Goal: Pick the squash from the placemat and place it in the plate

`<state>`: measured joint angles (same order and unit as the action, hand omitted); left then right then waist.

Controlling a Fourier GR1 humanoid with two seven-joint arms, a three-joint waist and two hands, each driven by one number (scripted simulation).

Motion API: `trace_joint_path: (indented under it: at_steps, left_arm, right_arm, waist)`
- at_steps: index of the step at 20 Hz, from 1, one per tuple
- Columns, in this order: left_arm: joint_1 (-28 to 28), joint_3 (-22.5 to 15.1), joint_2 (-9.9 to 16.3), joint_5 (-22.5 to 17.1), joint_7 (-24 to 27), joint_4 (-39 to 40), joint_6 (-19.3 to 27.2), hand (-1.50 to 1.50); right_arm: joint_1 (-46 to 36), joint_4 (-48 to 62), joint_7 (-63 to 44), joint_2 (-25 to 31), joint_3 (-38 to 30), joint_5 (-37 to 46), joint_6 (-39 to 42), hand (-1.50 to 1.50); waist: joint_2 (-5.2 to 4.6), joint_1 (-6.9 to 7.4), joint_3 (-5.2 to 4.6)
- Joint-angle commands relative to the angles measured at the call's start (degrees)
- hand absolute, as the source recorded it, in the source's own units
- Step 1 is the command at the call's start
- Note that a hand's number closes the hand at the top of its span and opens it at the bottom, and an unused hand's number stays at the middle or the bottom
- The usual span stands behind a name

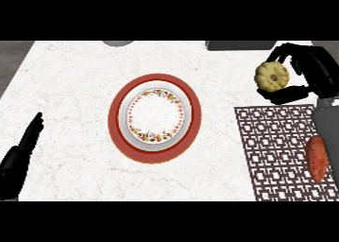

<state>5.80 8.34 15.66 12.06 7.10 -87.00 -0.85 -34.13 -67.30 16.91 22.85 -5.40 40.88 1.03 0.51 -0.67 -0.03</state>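
Note:
A pale yellow, ribbed squash (271,76) is held above the counter's far right, just beyond the far edge of the brown patterned placemat (269,151). My right hand (308,75) is curled round it from the right, fingers over its top and thumb under it. The plate (156,116), white with a flowered band and a wide red rim, lies at the counter's middle, well to the left of the squash. My left hand (18,158) rests open at the lower left edge, fingers pointing up.
An orange sweet potato (317,158) lies on the placemat's right side. A grey object (118,43) and a dark box (238,45) sit at the counter's far edge. White marble counter surrounds the plate.

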Motion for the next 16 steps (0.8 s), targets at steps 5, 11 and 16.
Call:
trace_joint_path:
  at_steps: [5, 11, 16]
  left_arm:
    - [0.19, 0.59, 0.03, 0.06, 0.59, -0.71, -0.37, 0.00]
    - [1.27, 1.40, 1.13, -0.98, 2.54, 0.47, -3.31, 0.00]
    - [-2.93, 1.60, -0.44, 0.38, 4.44, 6.06, -1.49, 0.00]
  right_arm:
    - [1.45, -22.78, -13.17, -7.77, 8.07, -2.80, 10.64, 1.50]
    - [-3.66, -24.36, -25.16, -17.09, 13.15, -0.14, 10.75, 1.50]
    - [-7.78, -16.21, -27.49, -22.44, 15.45, 2.38, 9.69, 1.50]
  waist:
    - [-0.01, 0.20, -0.03]
    - [-0.34, 1.00, -0.01]
    - [-0.54, 0.99, -0.01]
